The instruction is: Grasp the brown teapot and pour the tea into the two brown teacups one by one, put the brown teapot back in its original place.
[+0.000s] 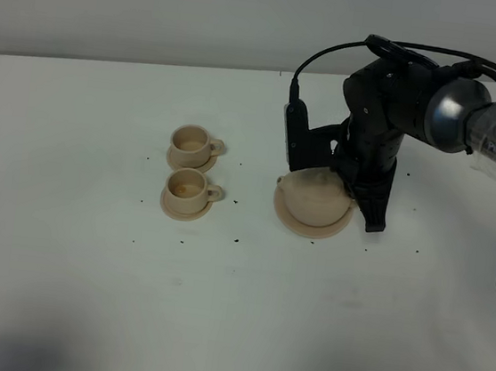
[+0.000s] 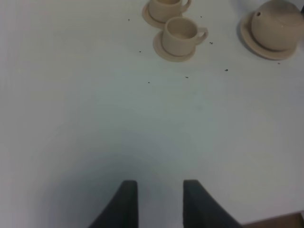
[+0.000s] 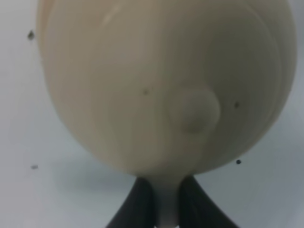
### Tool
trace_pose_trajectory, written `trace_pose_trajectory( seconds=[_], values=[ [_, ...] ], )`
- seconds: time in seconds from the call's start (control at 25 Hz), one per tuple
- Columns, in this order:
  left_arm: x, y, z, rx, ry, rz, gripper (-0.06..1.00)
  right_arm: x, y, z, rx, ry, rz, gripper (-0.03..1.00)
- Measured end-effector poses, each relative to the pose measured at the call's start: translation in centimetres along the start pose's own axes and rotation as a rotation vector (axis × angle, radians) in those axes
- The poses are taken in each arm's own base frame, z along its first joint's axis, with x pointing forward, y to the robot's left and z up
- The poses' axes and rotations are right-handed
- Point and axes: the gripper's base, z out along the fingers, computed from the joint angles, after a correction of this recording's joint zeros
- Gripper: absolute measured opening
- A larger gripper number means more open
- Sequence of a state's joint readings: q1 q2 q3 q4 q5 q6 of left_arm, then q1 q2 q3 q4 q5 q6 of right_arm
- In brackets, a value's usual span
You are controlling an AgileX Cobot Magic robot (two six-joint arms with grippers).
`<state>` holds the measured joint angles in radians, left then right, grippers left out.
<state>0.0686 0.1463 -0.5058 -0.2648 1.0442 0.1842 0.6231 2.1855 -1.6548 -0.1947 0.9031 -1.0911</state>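
Note:
The brown teapot (image 1: 315, 197) sits upright on its wide saucer, the original place (image 1: 306, 225), right of centre. My right gripper (image 1: 356, 187) is shut on the teapot's loop handle (image 3: 166, 202) at its right side. The right wrist view is filled by the teapot (image 3: 156, 80) and its lid knob (image 3: 197, 111). The two brown teacups stand on small saucers to the left, one farther (image 1: 192, 142) and one nearer (image 1: 187, 187). My left gripper (image 2: 160, 202) is open and empty over bare table. That view also shows the cups (image 2: 180, 33) and the teapot (image 2: 278, 23) far off.
The white table (image 1: 216, 307) carries small dark specks around the cups and teapot. The right arm with its black cables (image 1: 471, 112) reaches in from the right edge. The left arm is out of the exterior high view.

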Motion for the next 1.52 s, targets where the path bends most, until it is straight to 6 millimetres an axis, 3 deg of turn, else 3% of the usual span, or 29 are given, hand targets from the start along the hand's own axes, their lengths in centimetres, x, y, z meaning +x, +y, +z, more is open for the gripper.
trace_pose_trajectory(
  seconds=[1.52],
  values=[
    [0.0,0.0,0.0,0.000,0.000,0.000,0.25,-0.3,-0.9,-1.4,-0.047,-0.075,0.118,0.11]
  ],
)
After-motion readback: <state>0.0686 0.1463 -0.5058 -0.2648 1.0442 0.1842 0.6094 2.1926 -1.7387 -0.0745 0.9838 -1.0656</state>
